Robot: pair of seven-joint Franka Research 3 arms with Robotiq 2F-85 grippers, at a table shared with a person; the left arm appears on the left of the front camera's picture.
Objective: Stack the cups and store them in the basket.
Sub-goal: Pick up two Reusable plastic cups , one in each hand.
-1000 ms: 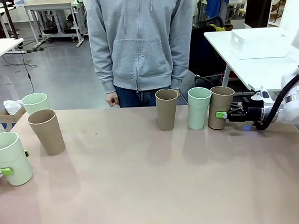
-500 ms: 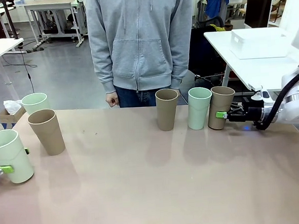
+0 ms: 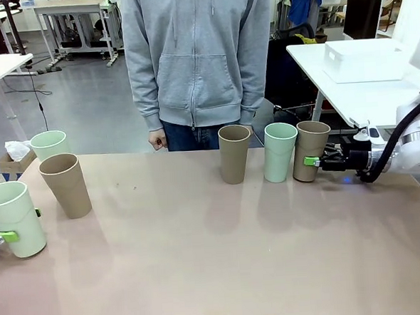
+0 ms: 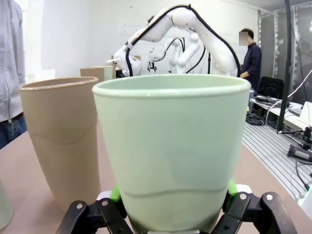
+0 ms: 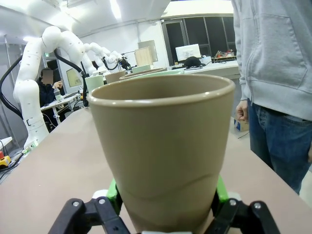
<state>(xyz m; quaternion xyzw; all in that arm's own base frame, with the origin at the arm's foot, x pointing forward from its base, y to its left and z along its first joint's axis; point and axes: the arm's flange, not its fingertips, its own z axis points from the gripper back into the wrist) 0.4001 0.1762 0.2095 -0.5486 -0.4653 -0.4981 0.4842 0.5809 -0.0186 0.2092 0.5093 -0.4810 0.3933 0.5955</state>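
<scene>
Almost where it was a second ago, the near mint cup is clamped in the left gripper at the table's left edge. Behind it stand a tan cup and a second mint cup. Farther right, the right gripper squeezes the end tan cup. Beyond, the basket rests on a side table

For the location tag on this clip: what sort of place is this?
Most likely a robotics lab: a white robot arm at the table, white worktables on a bare grey floor, a cable trailing across it, a computer monitor.
</scene>
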